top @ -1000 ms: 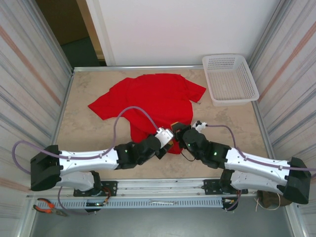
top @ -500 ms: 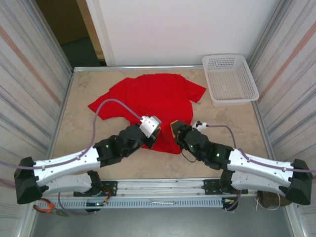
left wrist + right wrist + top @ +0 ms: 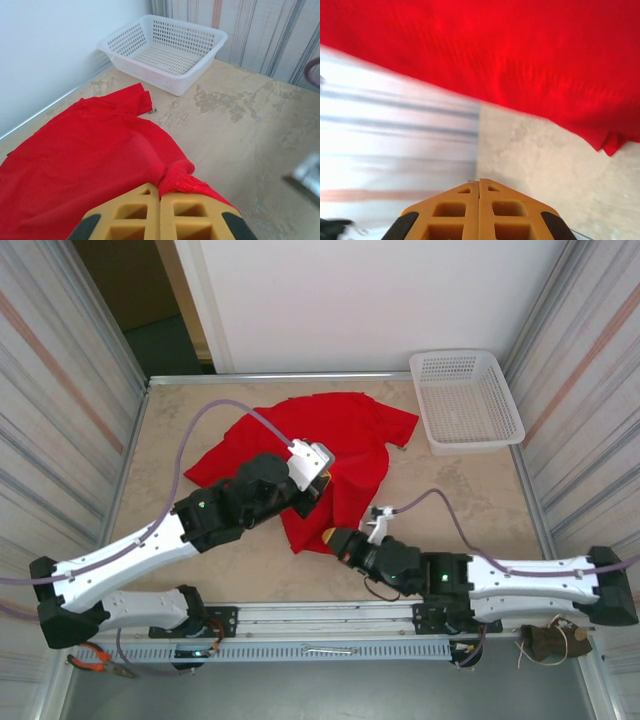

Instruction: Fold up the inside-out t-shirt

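Note:
The inside-out t-shirt (image 3: 345,435) is bright red and lies spread on the beige table, its near part bunched into a fold. My left gripper (image 3: 316,483) hovers over the shirt's middle, shut on a pinch of the red hem. In the left wrist view the cloth (image 3: 90,150) bulges out from between the yellow fingertips (image 3: 195,207) of the left gripper (image 3: 161,194). My right gripper (image 3: 330,537) hovers at the shirt's near edge, shut with nothing in it. In the right wrist view the right gripper (image 3: 479,181) points at bare table, the shirt (image 3: 520,50) just beyond it.
A white mesh basket (image 3: 465,400) stands at the table's back right corner, also seen as the basket (image 3: 165,52) in the left wrist view. Striped panels wall both sides. Bare table (image 3: 460,490) lies right of the shirt. Pliers (image 3: 100,658) rest on the front rail.
My left gripper has lifted the pinched hem. The right gripper let go, drew back toward the near edge and shut again.

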### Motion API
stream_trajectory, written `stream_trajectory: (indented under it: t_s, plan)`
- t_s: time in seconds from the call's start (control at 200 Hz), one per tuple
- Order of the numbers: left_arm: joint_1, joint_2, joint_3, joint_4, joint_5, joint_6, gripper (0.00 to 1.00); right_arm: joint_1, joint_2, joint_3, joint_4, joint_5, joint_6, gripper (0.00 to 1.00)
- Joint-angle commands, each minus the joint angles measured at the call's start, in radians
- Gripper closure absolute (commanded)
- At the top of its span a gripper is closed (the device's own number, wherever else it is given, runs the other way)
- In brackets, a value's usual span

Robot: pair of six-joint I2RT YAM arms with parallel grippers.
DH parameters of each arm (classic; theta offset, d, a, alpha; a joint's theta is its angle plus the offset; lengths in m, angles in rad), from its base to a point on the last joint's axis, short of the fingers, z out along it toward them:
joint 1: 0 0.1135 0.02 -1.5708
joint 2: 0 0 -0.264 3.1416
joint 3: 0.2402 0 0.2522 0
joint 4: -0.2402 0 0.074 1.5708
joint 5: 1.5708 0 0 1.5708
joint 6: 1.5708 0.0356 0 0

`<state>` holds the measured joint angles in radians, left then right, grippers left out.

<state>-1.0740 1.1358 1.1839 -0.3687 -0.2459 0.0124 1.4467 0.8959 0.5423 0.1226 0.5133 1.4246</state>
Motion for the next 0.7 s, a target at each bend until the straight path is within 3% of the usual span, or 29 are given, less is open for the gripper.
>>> stream_trajectory:
  t_s: [0.0,0.115,0.185,0.411,0.561,0.691]
  plan:
    - [0.006,0.013,0.055,-0.078,0.039,0.036,1.00,0.008,0.087,0.031,0.057,0.059,-0.089,1.00]
    - [0.005,0.003,0.066,-0.104,0.067,0.042,1.00,-0.055,0.147,-0.011,0.072,0.217,-0.099,1.00]
    - [0.005,-0.013,0.069,-0.117,0.080,0.039,1.00,-0.126,0.143,-0.066,0.114,0.241,-0.109,1.00]
    - [0.005,-0.014,0.164,-0.141,0.166,0.014,1.00,-0.379,0.217,-0.073,0.147,0.047,-0.152,1.00]
    - [0.003,0.023,0.251,-0.145,0.235,-0.010,1.00,-0.400,0.280,-0.046,0.183,0.009,-0.189,1.00]
    - [0.003,0.093,0.317,-0.167,0.263,-0.022,1.00,-0.312,0.318,-0.030,0.189,0.044,-0.200,1.00]
